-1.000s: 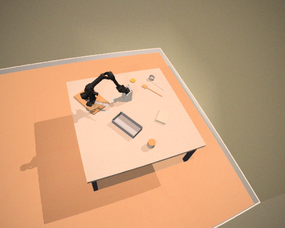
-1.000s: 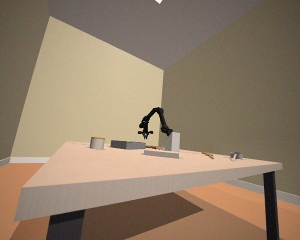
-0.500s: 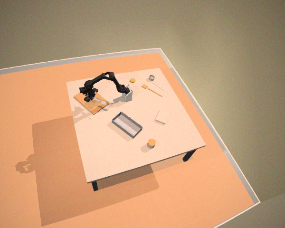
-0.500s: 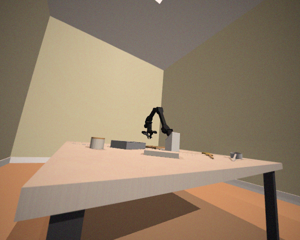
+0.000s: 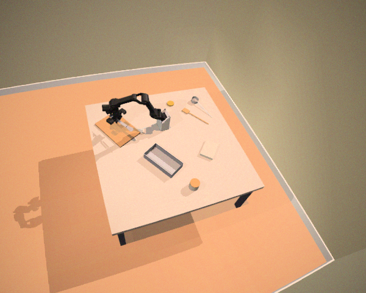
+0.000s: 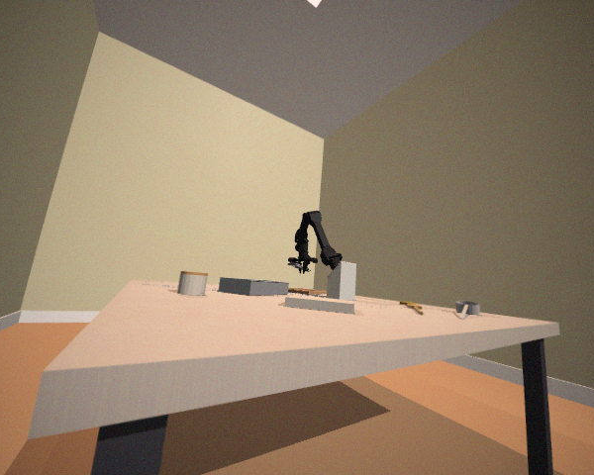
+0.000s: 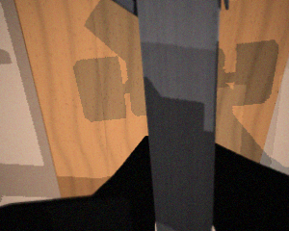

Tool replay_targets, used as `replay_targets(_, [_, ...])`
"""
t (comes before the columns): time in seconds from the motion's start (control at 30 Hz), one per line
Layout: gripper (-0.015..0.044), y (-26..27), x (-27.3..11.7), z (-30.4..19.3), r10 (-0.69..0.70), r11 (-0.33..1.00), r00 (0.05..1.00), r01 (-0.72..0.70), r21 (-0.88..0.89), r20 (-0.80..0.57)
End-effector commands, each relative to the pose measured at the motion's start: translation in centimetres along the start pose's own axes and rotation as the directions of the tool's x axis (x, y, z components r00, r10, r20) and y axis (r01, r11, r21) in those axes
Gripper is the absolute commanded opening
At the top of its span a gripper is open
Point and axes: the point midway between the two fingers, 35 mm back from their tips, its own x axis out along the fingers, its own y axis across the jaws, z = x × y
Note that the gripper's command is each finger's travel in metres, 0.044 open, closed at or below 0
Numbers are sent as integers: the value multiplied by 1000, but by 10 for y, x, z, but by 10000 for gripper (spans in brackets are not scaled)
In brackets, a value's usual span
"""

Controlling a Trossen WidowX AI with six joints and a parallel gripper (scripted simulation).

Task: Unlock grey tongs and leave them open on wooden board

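Observation:
My gripper (image 5: 115, 119) (image 6: 302, 266) is shut on the grey tongs (image 5: 125, 126) (image 7: 180, 87) and holds them in the air above the wooden board (image 5: 104, 126) (image 7: 50, 115) (image 6: 307, 291). In the wrist view one flat grey arm of the tongs runs top to bottom between the black fingers. In the top view the tongs stretch from the fingers toward the robot's base. Their tips and hinge are hard to make out, and I cannot tell whether the lock is on. The roasting tin (image 5: 158, 166) (image 6: 236, 286) stands apart from the board, with no tongs across it.
A jar with an orange lid (image 5: 194, 183) (image 6: 193, 284) stands beyond the tin. A cream block (image 5: 208, 150) (image 6: 320, 304) lies to the tin's right. A yellow disc (image 5: 170, 103), a wooden spatula (image 5: 198, 117) and a grey round utensil (image 5: 194, 99) (image 6: 467, 307) lie behind the base.

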Motion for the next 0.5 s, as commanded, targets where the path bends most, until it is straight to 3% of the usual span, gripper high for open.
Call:
replay_targets(0.0, [-150, -7, -7, 8, 21, 999, 1000, -21, 31, 18])
replay_targets(0.47, [-150, -16, -13, 17, 25, 997, 998, -28, 66, 53])
